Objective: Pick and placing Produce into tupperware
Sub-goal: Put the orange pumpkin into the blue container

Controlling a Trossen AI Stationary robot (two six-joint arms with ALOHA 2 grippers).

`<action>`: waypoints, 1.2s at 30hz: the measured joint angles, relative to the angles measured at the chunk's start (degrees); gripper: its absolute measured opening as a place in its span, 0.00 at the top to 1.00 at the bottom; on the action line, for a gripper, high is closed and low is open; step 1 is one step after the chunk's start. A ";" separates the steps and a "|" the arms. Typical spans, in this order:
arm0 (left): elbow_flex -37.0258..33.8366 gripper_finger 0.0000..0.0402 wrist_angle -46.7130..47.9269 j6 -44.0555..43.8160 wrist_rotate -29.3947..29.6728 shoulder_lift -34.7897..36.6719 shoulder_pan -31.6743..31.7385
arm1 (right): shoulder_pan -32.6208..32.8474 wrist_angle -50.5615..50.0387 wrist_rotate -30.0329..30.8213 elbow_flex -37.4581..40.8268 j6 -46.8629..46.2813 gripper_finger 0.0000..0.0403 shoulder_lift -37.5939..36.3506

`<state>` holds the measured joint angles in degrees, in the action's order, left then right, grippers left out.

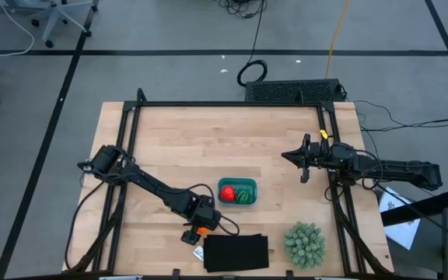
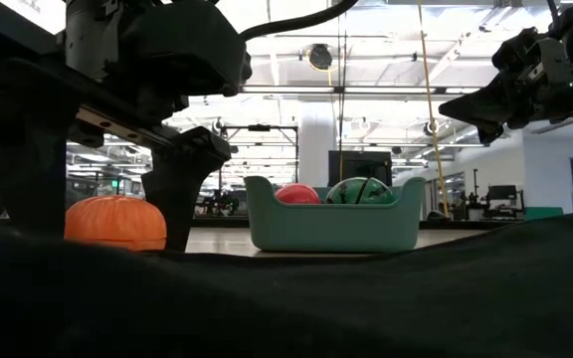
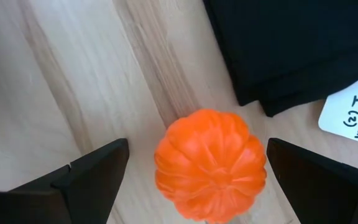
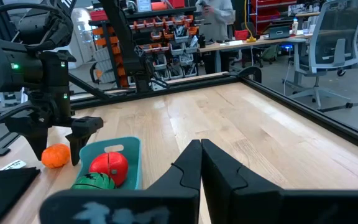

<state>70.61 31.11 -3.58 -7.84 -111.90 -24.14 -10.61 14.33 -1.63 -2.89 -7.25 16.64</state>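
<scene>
The orange ribbed round fruit sits on the wood table near its near edge, also visible in the high view and low view. My left gripper is open above it, one finger on each side with a gap to the fruit on both. The teal tupperware stands just beyond, holding the red fruit and the dark green fruit. My right gripper waits shut above the table's right side.
A black folded cloth with a white label lies right beside the orange fruit at the near edge. The pale-green spiky plant ball sits near the near right corner. A black frame rail borders the table.
</scene>
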 joint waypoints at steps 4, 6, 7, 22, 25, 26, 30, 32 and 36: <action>-0.02 0.02 0.00 0.05 0.04 -0.02 -0.32 | -0.02 0.00 0.00 0.00 0.00 1.00 0.00; -0.02 0.02 0.00 0.03 0.04 -0.04 -0.35 | -0.02 0.00 0.00 0.00 0.00 1.00 0.00; -0.02 0.02 -0.01 -0.03 0.04 -0.04 -0.35 | -0.01 0.00 0.00 -0.01 0.00 1.00 0.00; -0.11 0.08 -0.15 0.28 0.79 -0.13 -0.62 | -0.02 0.01 0.01 0.00 0.00 1.00 0.00; -0.13 0.16 -0.22 -0.12 1.02 -0.15 -0.59 | -0.02 0.02 0.02 -0.01 0.00 1.00 0.00; -0.13 0.18 -0.22 -0.13 1.08 -0.17 -0.59 | -0.02 0.02 0.02 -0.01 0.00 1.00 0.00; -0.13 0.27 -0.20 -0.14 1.22 -0.17 -0.55 | -0.01 0.02 0.02 -0.01 0.00 1.00 0.00; -0.15 0.30 -0.13 -0.10 1.22 -0.02 -0.55 | -0.01 0.03 0.01 -0.01 -0.01 1.00 0.00; -0.17 0.34 0.19 0.02 0.88 0.40 -0.53 | -0.02 0.05 0.02 0.00 0.00 1.00 0.00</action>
<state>70.44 31.30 -3.56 -6.95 -111.49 -24.67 -10.63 14.38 -1.61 -2.89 -7.25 16.64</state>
